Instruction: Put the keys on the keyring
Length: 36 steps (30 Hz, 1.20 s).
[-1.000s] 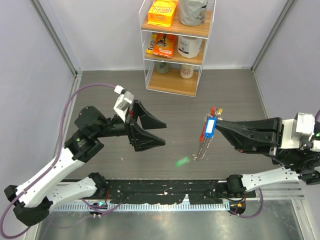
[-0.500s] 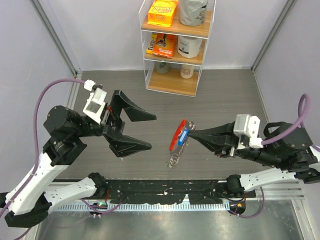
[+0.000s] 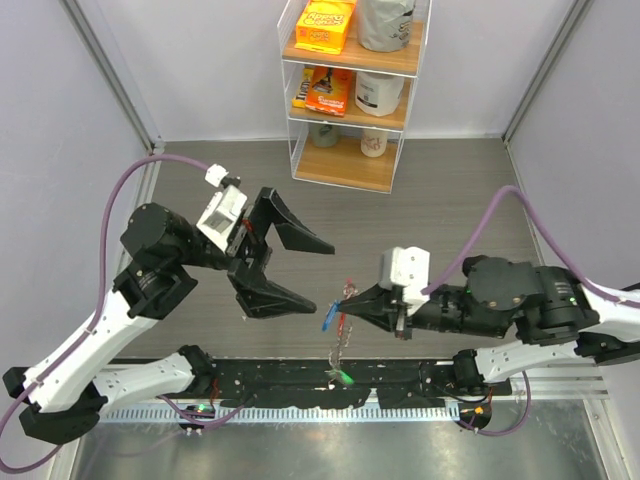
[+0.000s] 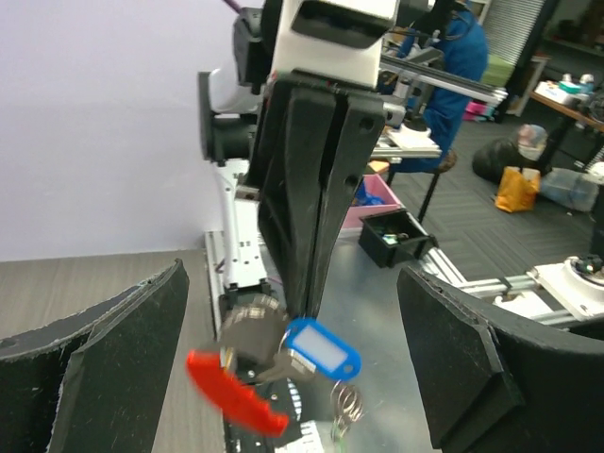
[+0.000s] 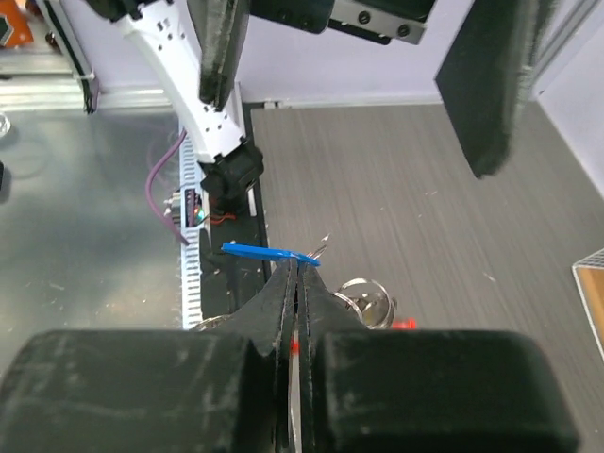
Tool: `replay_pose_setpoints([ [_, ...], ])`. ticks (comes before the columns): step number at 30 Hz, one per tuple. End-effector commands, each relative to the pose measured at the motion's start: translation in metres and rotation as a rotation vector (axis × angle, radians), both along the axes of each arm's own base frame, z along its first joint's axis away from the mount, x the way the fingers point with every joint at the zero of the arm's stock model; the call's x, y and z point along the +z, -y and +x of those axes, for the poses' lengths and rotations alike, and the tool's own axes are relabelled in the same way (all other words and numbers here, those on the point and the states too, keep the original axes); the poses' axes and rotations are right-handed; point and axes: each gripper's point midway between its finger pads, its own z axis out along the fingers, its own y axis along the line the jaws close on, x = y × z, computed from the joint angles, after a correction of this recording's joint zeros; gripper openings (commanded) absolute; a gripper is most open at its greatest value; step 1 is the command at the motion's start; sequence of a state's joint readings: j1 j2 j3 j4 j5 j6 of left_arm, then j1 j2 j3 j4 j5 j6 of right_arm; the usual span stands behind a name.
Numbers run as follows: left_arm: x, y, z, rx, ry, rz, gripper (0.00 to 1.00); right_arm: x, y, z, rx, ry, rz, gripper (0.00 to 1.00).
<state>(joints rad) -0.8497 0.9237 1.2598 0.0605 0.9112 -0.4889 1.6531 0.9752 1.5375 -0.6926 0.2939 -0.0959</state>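
Observation:
My right gripper is shut on the keyring and holds it in the air above the table's near edge. A red piece, a silver ring and a blue-headed key hang at its tips, with a chain below. In the right wrist view the shut gripper has the blue head edge-on at its tips. A green key shows under the chain's end; I cannot tell whether it is attached. My left gripper is open and empty, its jaws facing the keyring. The yellow key is out of view.
A white wire shelf unit with boxes and jars stands at the back. The black base rail of the arms runs along the near edge under the keyring. Grey walls close in both sides.
My right gripper has carried the keyring left and toward the near edge, and it now hangs lower. My left gripper has risen a little, still open.

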Motion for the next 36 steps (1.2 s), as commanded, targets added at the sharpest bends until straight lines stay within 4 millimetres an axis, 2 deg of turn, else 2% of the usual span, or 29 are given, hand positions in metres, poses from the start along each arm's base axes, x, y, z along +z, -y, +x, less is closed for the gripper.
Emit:
replay_pose_setpoints([
  [1,0.005,-0.005,-0.028,-0.12,0.051,-0.031,1.0,0.014,-0.008,-0.012,0.051,-0.056,0.039,0.05],
  [8,-0.029,-0.003,-0.043,-0.186,0.028,0.05,1.0,0.01,-0.016,-0.016,0.064,-0.07,0.022,0.05],
  [13,-0.047,-0.003,-0.044,-0.178,0.012,0.084,1.0,0.01,-0.018,-0.017,0.063,-0.078,0.025,0.05],
  [27,-0.075,0.015,-0.028,-0.121,-0.041,0.187,0.99,0.013,-0.019,-0.018,0.073,-0.074,0.03,0.06],
  [36,-0.089,0.018,-0.023,-0.097,-0.056,0.228,0.89,0.017,-0.016,-0.019,0.083,-0.069,0.042,0.05],
])
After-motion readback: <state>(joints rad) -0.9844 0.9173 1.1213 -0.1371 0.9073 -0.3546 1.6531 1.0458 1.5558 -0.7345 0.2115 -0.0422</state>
